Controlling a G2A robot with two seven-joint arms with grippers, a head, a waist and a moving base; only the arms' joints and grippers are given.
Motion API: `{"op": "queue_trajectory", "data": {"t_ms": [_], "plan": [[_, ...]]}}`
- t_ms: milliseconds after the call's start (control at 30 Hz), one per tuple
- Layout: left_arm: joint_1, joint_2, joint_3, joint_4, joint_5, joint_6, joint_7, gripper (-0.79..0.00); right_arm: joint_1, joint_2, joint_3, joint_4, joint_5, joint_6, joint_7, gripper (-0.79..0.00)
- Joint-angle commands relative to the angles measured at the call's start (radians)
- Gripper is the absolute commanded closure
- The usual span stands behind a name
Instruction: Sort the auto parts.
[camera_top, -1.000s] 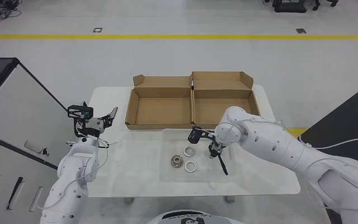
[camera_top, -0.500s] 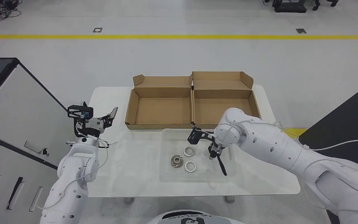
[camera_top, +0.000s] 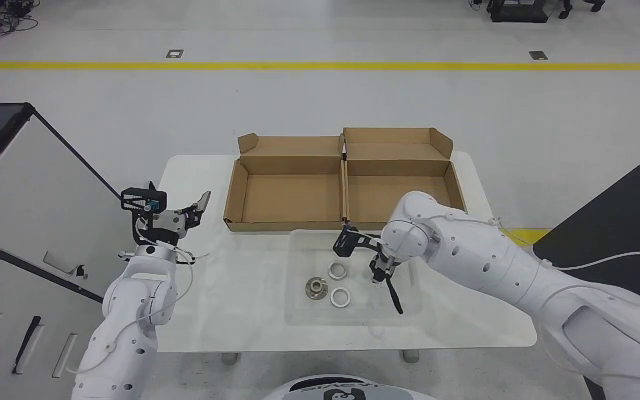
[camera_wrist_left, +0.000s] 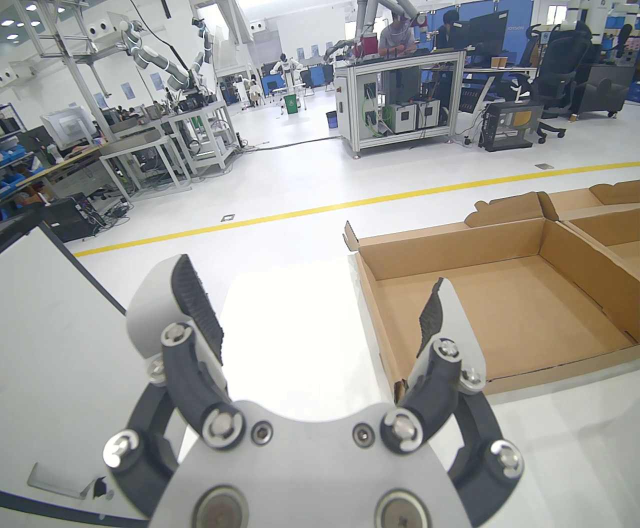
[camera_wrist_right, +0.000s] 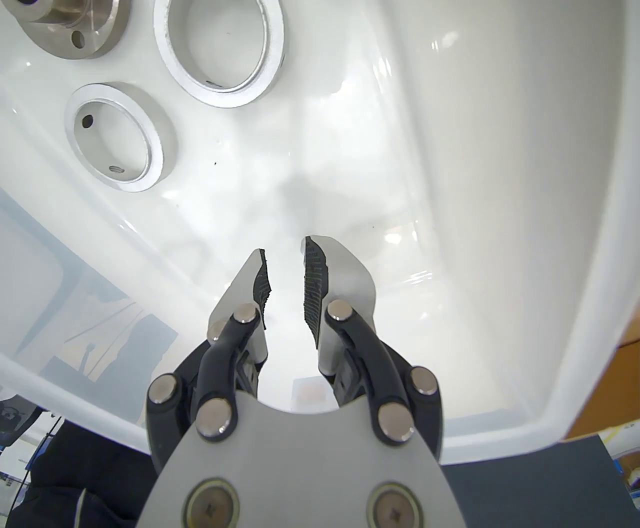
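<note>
At the far left, the left gripper (camera_top: 190, 212) (camera_wrist_left: 312, 272) hangs over the left end of the white table (camera_top: 230, 300). Its fingers are spread wide and nothing sits between them. In its wrist view it points level past the left side of the left cardboard box (camera_top: 285, 198) (camera_wrist_left: 500, 310). That box lies open at the back of the table with its flaps up and its floor bare. The right cardboard box (camera_top: 400, 195) (camera_wrist_left: 615, 235) stands right against it, side by side, and is also open and bare where its floor shows. In front of the boxes lies a shallow white tray (camera_top: 310, 310) (camera_wrist_right: 450, 150) that holds the auto parts. A flanged metal hub (camera_top: 317, 289) (camera_wrist_right: 65, 30) lies towards the tray's left. Just to its right lie two pale metal rings, the back ring (camera_top: 339, 271) nearer the boxes and the front ring (camera_top: 341, 297) nearer the table's front edge. All three lie flat on the tray floor, close together, and none is stacked on another. Right of them the right gripper (camera_top: 380, 272) (camera_wrist_right: 285, 250) hovers low over a bare patch of the tray. It is near the rings but touches neither. Its fingers are drawn close with only a narrow gap between the ribbed pads, and they hold nothing. The right arm runs off behind it, across the front of the right box.
</note>
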Motion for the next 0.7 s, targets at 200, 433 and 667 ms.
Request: {"op": "queue_trajectory", "data": {"t_ms": [200,433,667], "plan": [[0.0,0.0,0.0,0.0,0.0,0.0,0.0,-0.785,-0.011,-0.003,0.011,0.03,-0.013,-0.008,-0.009,-0.151],[0.0,0.0,0.0,0.0,0.0,0.0,0.0,-0.785,-0.015,-0.008,0.021,0.038,-0.022,-0.01,-0.014,-0.114],[0.0,0.0,0.0,0.0,0.0,0.0,0.0,-0.785,-0.017,-0.015,0.029,0.044,-0.025,-0.017,-0.011,0.0]]}}
